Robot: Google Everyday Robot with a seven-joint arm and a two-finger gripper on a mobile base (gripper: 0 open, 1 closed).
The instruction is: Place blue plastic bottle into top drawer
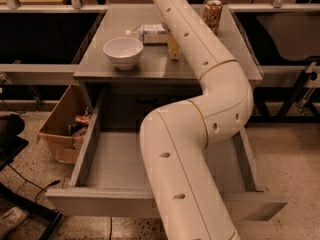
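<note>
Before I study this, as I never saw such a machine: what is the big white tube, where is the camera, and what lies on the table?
The white jointed tube is the robot's single arm. The one camera looks down along it. On the grey metal table stand a round white bowl and an orange-brown drink can; a small clear plastic bottle with a pale blue label lies on its side. Below, the wide grey metal drawer is open. The gripper seems mostly hidden behind the arm: a yellowish part shows right of the bottle. Whether it holds anything is unclear.
</note>
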